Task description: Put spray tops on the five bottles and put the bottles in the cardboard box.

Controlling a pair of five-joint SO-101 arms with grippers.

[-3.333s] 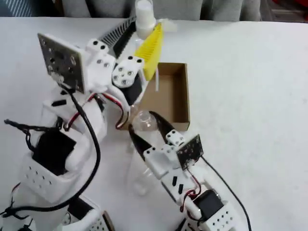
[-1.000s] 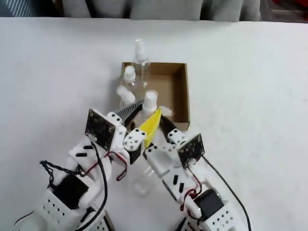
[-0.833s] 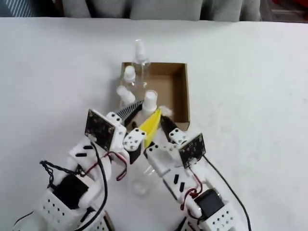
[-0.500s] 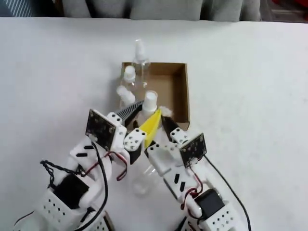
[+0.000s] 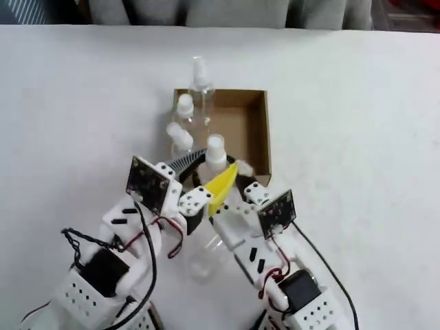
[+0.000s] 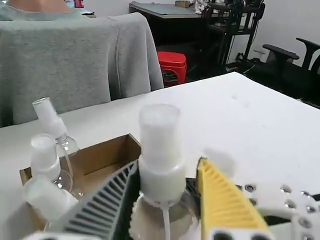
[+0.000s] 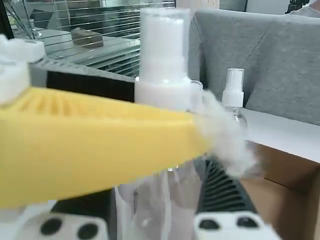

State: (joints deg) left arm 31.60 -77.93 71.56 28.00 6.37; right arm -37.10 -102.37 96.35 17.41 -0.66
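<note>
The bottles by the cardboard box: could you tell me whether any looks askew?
Yes: one capped bottle lies tipped over at the wall of the cardboard box, cap pointing away from it, instead of standing. Whether it rests inside I cannot tell.

A white table [image 5: 357,103] spans the high view. Beyond its far edge a red bin [image 6: 172,67] stands on the floor near a dark desk [image 6: 160,9]. A black office chair [image 6: 295,62] sits farther along.
</note>
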